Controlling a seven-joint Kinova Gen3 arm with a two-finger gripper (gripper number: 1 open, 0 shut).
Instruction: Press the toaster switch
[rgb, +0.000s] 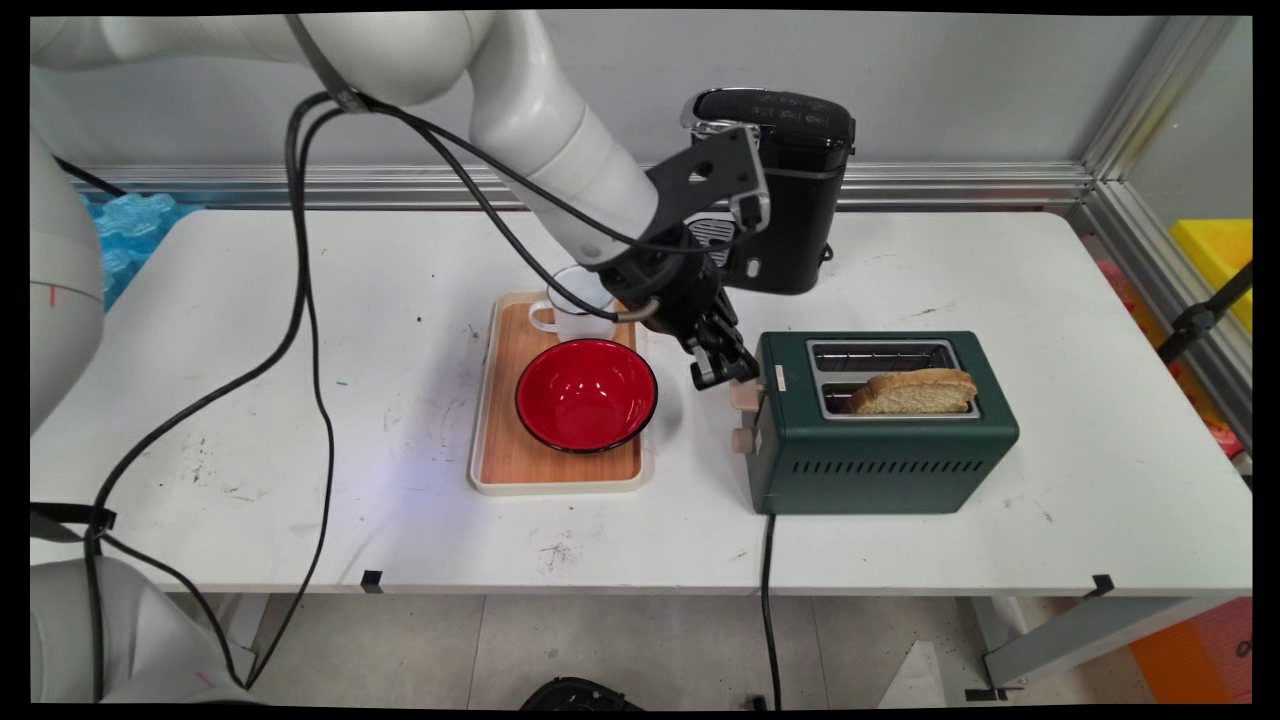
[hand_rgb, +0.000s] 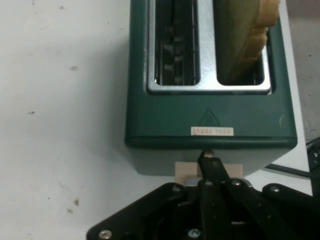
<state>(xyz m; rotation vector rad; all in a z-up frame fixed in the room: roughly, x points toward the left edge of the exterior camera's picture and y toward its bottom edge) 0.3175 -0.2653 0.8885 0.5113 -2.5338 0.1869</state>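
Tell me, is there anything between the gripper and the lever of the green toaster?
Nothing visible. The gripper sits directly at the beige lever on the toaster end, fingers closed together. The tray with the red bowl lies beside, not between.

Even, bright overhead light — soft shadows, glare on the red bowl (rgb: 586, 393).

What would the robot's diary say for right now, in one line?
black two-finger gripper: shut, on beige lever | dark green toaster: bread slice in near slot | red bowl: on wooden tray
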